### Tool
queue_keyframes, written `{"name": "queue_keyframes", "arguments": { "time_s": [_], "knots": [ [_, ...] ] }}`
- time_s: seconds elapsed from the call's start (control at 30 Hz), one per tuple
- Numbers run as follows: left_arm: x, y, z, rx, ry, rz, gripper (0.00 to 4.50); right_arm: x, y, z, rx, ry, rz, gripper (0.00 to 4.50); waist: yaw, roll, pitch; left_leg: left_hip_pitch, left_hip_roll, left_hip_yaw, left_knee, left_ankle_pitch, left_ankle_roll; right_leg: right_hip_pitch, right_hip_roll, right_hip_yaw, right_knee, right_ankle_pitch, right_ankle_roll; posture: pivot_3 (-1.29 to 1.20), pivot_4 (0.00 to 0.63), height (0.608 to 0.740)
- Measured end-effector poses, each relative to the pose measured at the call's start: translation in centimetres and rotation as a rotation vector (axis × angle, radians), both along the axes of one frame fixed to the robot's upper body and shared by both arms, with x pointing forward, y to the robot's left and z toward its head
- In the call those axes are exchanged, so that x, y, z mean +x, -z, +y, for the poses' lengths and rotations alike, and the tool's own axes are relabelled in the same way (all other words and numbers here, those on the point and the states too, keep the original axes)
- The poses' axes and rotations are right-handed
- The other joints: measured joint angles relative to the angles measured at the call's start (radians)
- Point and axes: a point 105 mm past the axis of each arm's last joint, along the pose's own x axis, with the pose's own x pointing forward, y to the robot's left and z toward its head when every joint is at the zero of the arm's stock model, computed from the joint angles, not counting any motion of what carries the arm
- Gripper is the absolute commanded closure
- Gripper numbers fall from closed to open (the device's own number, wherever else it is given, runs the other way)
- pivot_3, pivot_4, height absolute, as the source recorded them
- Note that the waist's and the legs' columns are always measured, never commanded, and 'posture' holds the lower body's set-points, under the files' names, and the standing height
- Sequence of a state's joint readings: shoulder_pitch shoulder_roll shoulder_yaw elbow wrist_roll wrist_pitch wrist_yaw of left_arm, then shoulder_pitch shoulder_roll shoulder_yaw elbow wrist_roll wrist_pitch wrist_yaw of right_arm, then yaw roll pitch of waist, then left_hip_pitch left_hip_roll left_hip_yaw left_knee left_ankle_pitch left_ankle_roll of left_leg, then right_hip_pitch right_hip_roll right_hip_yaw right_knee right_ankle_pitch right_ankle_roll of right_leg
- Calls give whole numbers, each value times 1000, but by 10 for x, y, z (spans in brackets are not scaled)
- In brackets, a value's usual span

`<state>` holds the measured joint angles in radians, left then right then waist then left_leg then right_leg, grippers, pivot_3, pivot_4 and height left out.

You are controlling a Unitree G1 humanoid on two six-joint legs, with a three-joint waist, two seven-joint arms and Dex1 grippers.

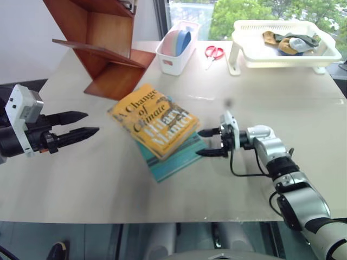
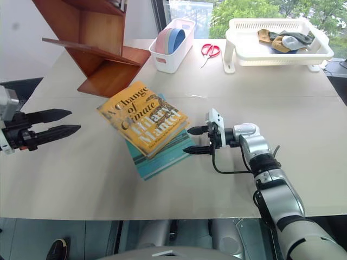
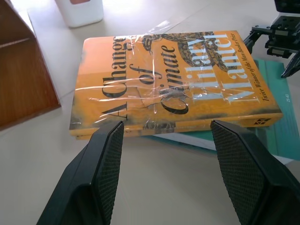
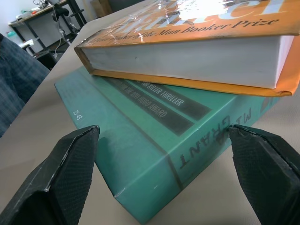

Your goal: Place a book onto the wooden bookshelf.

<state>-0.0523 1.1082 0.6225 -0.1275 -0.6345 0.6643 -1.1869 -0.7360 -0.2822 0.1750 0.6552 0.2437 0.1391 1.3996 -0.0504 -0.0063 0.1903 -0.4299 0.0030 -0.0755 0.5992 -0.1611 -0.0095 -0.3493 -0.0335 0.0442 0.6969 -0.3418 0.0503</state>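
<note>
The yellow-orange book (image 1: 153, 120) lies flat on a teal book (image 1: 176, 158) in the middle of the table. The wooden bookshelf (image 1: 103, 40) stands at the back left, its slanted boards facing the books. My left gripper (image 1: 81, 124) hovers open to the left of the stack, apart from it, pointing at the book (image 3: 173, 79). My right gripper (image 1: 209, 142) is open at table level just right of the stack, its fingertips close to the teal book's edge (image 4: 154, 140), with nothing between them.
A white bin (image 1: 176, 46) holding pink and blue items stands behind the books. Red scissors (image 1: 213, 52) lie beside it. A white plastic rack (image 1: 282, 43) with cloths sits at the back right. The table's front edge (image 1: 162, 219) is near.
</note>
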Motion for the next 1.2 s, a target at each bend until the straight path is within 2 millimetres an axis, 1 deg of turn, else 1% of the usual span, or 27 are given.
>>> {"name": "queue_keyframes", "arguments": {
  "time_s": [0.13,0.2,0.27,0.3,0.33,0.4,0.43,0.47,0.5,0.53,0.57,0.63,0.7,0.8,0.93,1.07,1.13,1.2],
  "knots": [
    [-6,3,5,7,-4,29,1382,7,-3,-2,3,45,-42,0,-1,0,0,0,0,0,0,0,0,0,0,0,0,0,0,0,150,740],
    [-11,1,11,24,-17,41,1382,16,-9,-15,6,112,-52,0,0,0,0,0,0,0,0,0,0,0,-1,0,0,0,0,0,150,740],
    [-15,-4,19,32,-37,34,1382,27,-19,-28,19,176,-68,0,2,0,0,0,0,1,0,0,0,0,-1,0,0,0,0,0,150,740],
    [-16,-6,21,32,-42,32,1382,30,-24,-30,27,192,-77,0,3,0,0,0,0,1,0,0,0,-1,-1,0,0,0,0,0,150,740],
    [-18,-8,25,37,-48,26,1382,36,-35,-33,57,220,-94,0,3,0,0,0,0,1,0,0,0,-1,-1,0,0,0,0,0,150,740],
    [-22,-11,30,53,-52,32,1382,47,-56,-32,116,255,-121,0,-2,0,1,0,0,1,-1,0,0,-2,-1,1,0,0,0,0,150,740],
    [-26,-13,32,64,-43,41,1382,55,-75,-26,160,274,-148,0,-6,0,1,0,0,1,-2,0,0,-2,-1,1,0,0,0,0,150,740],
    [-27,-14,32,65,-40,41,1382,56,-78,-24,169,276,-151,0,-9,0,1,0,0,1,-2,0,0,-2,-1,1,0,0,0,0,150,740],
    [-29,-15,33,65,-40,45,1382,59,-79,-20,174,282,-143,0,-11,0,1,-1,0,1,-2,0,-1,-2,-1,1,-1,0,0,0,150,740],
    [-31,-16,35,66,-42,45,1382,63,-75,-13,168,298,-115,0,-14,0,1,-1,0,1,-2,0,-1,-3,-1,1,-1,0,0,0,150,740],
    [-31,-17,35,68,-40,47,1382,64,-74,-11,166,300,-109,0,-16,0,1,-1,0,2,-2,0,-1,-3,-1,1,-1,0,0,0,150,740],
    [-34,-18,36,65,-43,51,1382,67,-66,4,132,306,-80,0,-19,0,1,-1,0,2,-3,0,-1,-4,-1,2,0,0,0,0,150,740],
    [-37,-18,37,68,-49,60,1382,66,-59,14,114,288,-64,0,-20,0,1,-2,0,3,-3,0,-1,-4,-1,2,0,0,0,0,150,740],
    [-44,-15,38,69,-55,90,1382,59,-49,31,102,231,-38,0,-21,0,1,-2,0,4,-4,0,-1,-6,-1,3,0,0,-1,0,150,740],
    [-48,-18,39,77,-71,85,1382,45,-47,51,101,123,-34,0,-20,0,1,-2,0,4,-4,0,-1,-6,0,3,1,0,0,0,150,740],
    [-54,-14,39,67,-77,106,1382,33,-53,60,112,28,-78,0,-20,0,1,-2,1,4,-4,0,-1,-7,-1,3,1,0,0,0,150,740],
    [-55,-13,39,66,-79,110,1382,28,-52,62,107,-2,-90,0,-18,0,1,-2,1,3,-4,0,-1,-7,-1,3,1,0,-1,0,150,740],
    [-55,-11,39,58,-79,109,1382,18,-49,64,95,-56,-111,0,-18,0,1,-2,1,4,-4,0,-1,-7,-1,3,1,0,-1,0,150,740]
  ]
}}
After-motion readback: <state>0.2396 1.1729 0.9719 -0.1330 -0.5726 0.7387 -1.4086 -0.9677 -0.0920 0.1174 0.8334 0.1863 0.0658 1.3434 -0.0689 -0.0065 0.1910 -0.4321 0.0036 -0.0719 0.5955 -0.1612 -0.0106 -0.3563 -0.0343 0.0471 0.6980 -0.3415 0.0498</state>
